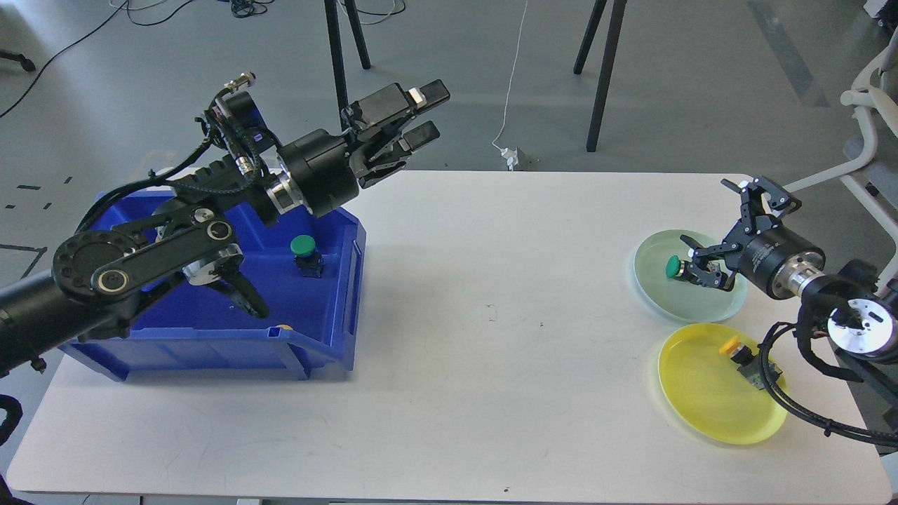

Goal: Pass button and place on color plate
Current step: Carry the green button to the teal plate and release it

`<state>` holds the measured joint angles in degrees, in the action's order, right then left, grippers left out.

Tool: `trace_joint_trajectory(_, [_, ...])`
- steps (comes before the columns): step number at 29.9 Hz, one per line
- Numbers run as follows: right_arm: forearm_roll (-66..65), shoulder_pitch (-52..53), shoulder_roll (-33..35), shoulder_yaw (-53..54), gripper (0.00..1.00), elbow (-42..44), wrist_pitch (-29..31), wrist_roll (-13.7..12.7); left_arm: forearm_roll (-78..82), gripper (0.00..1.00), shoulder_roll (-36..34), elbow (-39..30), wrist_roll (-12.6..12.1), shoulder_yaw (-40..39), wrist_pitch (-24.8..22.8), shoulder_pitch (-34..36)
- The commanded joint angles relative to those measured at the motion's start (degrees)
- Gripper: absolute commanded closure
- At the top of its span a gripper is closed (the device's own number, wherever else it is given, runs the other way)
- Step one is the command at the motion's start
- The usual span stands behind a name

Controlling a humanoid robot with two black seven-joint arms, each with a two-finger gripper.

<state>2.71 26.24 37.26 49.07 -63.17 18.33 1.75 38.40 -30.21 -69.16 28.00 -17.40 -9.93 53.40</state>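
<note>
A green-capped button (pixel 676 267) lies on its side on the pale green plate (pixel 659 298) at the table's right. My right gripper (pixel 729 231) is open just right of it; its lower finger (pixel 705 272) is close beside the button, and I cannot tell if they touch. A yellow-capped button (pixel 736 348) lies on the yellow plate (pixel 701 400). My left gripper (pixel 421 116) is open and empty, raised above the table's back edge, right of the blue bin (pixel 210 344). Another green button (pixel 305 251) stands in the bin.
A small yellow piece (pixel 284 327) shows at the bin's front wall. My left arm's elbow hangs over the bin. Black stand legs (pixel 337 63) rise behind the table. A white chair (pixel 870 140) is at the far right.
</note>
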Motion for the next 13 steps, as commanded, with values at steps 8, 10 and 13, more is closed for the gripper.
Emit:
trace_joint_trajectory(8, [-0.7,6.8,-1.8,6.0,0.0,4.3,9.7,2.0,-17.6,0.01,-2.8,3.1,0.0,-5.3,-17.0,-6.0])
trace_joint_trajectory(10, [-0.7,8.5,-3.8,4.1,0.0,4.9,9.7,2.1,-17.6,0.01,-2.8,3.4,0.0,-7.7,-17.8,-7.9])
trace_joint_trajectory(13, [-0.6,8.7,-5.0,4.2,0.0,5.1,9.7,2.1,-17.5,0.01,-2.8,3.2,0.0,-10.4,-18.1,-9.4])
